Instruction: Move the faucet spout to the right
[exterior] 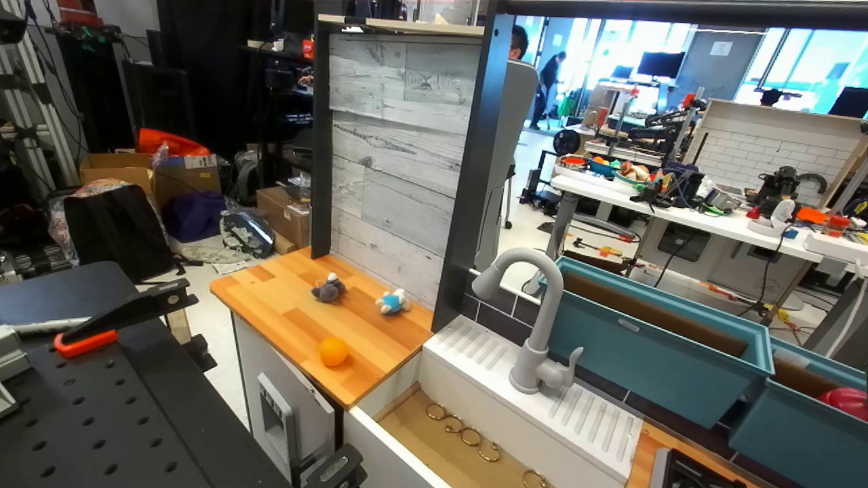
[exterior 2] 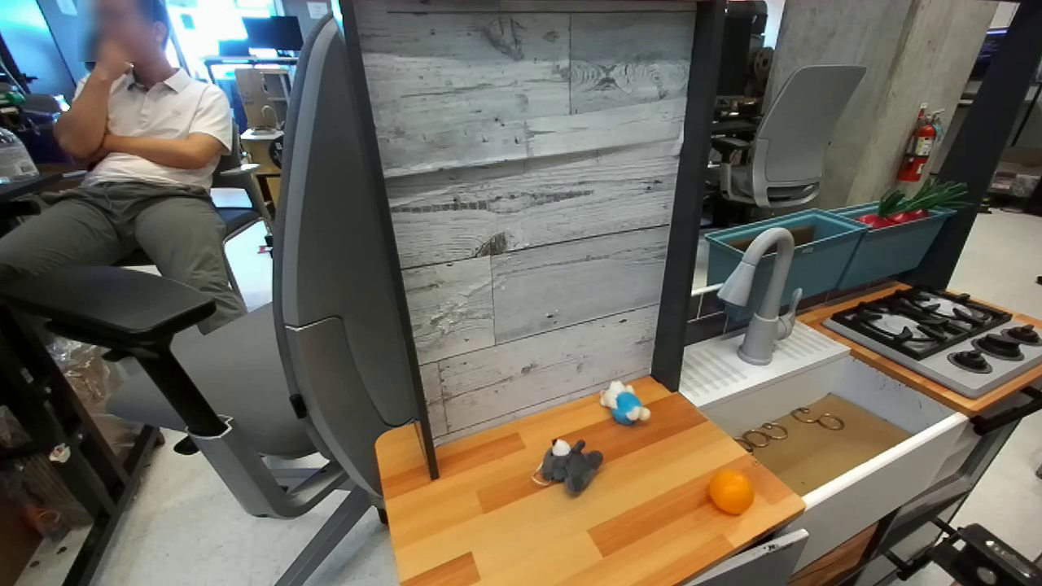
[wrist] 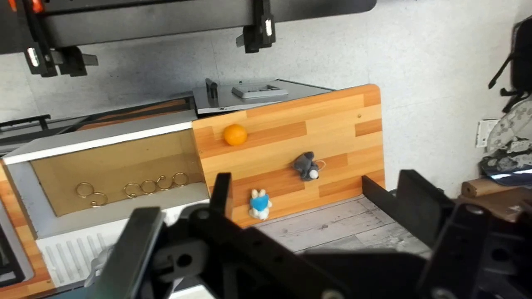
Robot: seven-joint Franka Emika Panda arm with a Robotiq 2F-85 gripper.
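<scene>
The faucet spout point(exterior: 553, 298) is a silver-grey gooseneck, and it also shows in an exterior view point(exterior 2: 783, 268). It stands upright on its thick grey base point(exterior: 525, 366) on the white ribbed ledge behind the sink, with its head pointing toward the wooden counter. In the wrist view only a small grey part of the faucet point(wrist: 98, 262) shows at the lower left; the rest is hidden behind a finger. My gripper point(wrist: 315, 176) is open and empty, with its fingers wide apart, in the wrist view. It does not show in either exterior view.
An orange ball point(exterior: 333, 352), a grey plush toy point(exterior: 329, 289) and a blue-and-white plush toy point(exterior: 392, 302) lie on the wooden counter point(exterior 2: 521, 521). The sink point(exterior 2: 830, 448) holds several metal rings. Teal planters point(exterior: 651, 332) stand behind the faucet. A stove point(exterior 2: 928, 334) sits beyond the sink.
</scene>
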